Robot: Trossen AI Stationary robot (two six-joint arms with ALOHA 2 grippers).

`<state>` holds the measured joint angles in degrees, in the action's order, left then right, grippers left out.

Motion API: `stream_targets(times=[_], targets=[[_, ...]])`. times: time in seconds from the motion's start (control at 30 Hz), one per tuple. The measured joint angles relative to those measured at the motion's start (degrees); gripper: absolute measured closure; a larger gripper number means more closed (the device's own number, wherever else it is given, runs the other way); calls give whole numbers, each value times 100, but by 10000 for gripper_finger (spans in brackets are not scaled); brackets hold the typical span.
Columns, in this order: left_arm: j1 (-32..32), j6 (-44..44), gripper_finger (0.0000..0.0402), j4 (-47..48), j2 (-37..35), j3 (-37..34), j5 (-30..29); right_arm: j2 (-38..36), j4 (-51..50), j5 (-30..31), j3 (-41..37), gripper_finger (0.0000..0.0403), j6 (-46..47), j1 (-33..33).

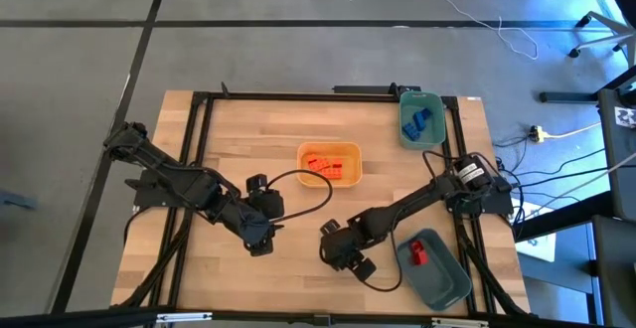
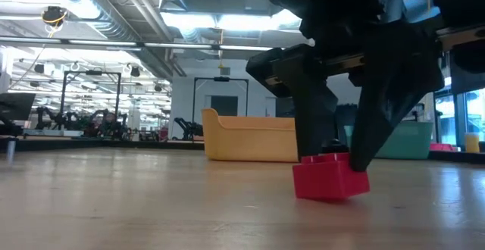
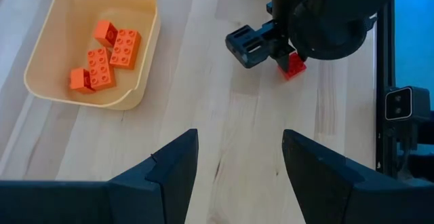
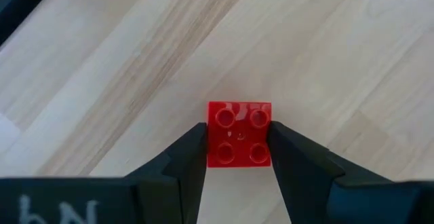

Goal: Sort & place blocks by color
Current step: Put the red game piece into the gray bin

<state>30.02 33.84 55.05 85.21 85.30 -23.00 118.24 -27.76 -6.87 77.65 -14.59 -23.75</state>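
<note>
A tray sits at the table's centre with several blocks in it. One bin stands at the far right corner, another bin at the near right. A lone brick rests on the table, left of the near bin.

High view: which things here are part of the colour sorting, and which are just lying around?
Part of the job:
- red block, between right gripper's fingers on the table
- orange blocks in the yellow tray
- blue blocks, red block in teal bins

Lying about:
- cables on the floor
- left gripper, open, idle
</note>
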Motion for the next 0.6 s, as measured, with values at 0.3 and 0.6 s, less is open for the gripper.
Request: stream_targets(times=[0.3,0.6], targets=[[-36,0,195,0,0,0,-4,0,33,121,0,243,249,26],[-37,-142,195,0,0,0,-13,-15,55,173,-4,265,208,31]])
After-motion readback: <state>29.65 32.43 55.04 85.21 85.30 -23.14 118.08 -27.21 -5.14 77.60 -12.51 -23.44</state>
